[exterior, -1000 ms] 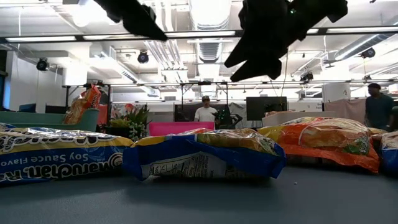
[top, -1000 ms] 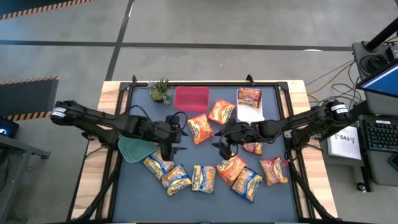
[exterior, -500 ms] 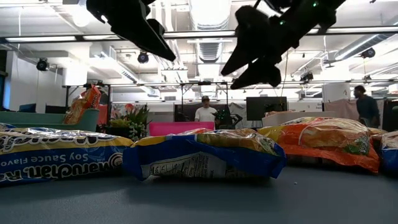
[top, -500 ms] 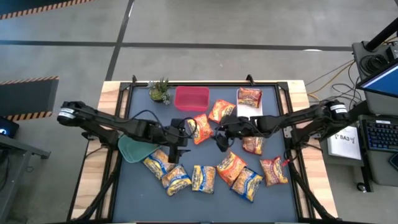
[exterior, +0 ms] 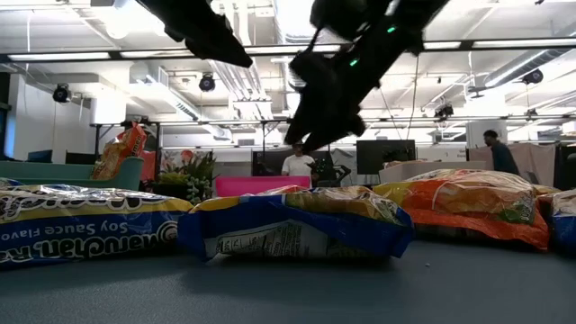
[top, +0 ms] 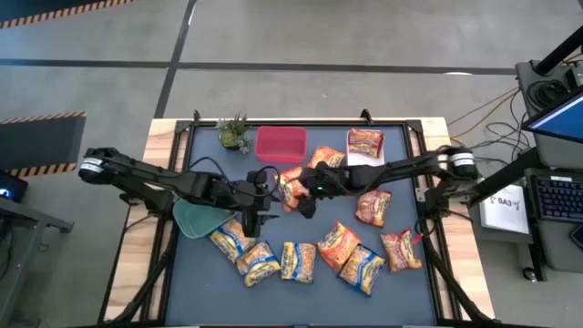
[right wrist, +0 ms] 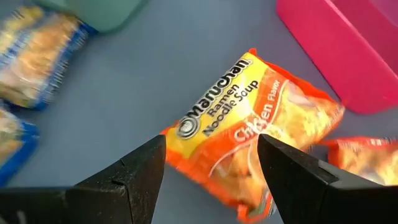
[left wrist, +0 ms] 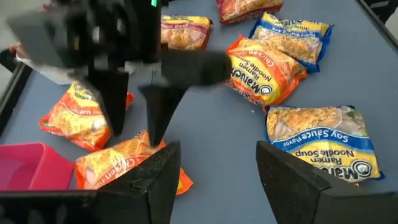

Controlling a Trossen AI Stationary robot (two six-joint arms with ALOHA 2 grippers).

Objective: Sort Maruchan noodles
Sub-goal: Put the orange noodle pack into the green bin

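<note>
Maruchan noodle packets lie scattered on the dark mat: orange ones [top: 337,244], red ones [top: 401,249] and yellow-and-blue ones [top: 298,261] along the near edge. One orange chicken packet [right wrist: 249,140] lies flat near the pink container [top: 281,144]. My right gripper [right wrist: 211,149] hovers open just above that packet, one finger over each side of it, and also shows in the high view as my right gripper [top: 305,196]. My left gripper [top: 258,214] stands open over bare mat beside it, with nothing between its fingers [left wrist: 158,168].
A teal container [top: 196,217] sits at the left and a small green plant [top: 234,132] at the far left. A white container [top: 366,164] at the far right holds a red packet [top: 365,141]. The two grippers stand close together at mid table.
My right gripper has travelled toward the table's left edge and dipped a little, coming from over bare mat to above the orange packet near the pink container. The packets lie as before.
</note>
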